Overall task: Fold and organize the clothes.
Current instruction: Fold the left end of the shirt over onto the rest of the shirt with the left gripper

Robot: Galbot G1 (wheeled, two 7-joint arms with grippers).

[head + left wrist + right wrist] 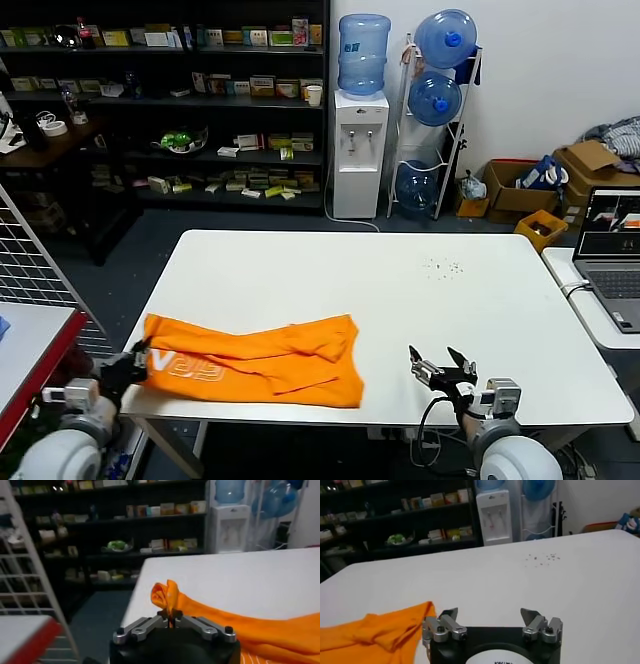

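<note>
The orange T-shirt (262, 360) lies folded in a long band along the front left of the white table (400, 290), white lettering showing at its left end. My left gripper (137, 362) is at the shirt's left end, shut on a bunched fold of orange cloth (167, 596). My right gripper (443, 366) is open and empty over the bare table near the front edge, to the right of the shirt. The shirt's right end shows in the right wrist view (380, 632), beside the open fingers (447, 616).
A laptop (618, 250) sits on a side table at the right. A red-edged table (40, 350) and a wire rack (30, 260) stand at the left. Shelves, a water dispenser (358, 150) and boxes are behind. Small dark specks (440, 266) dot the tabletop.
</note>
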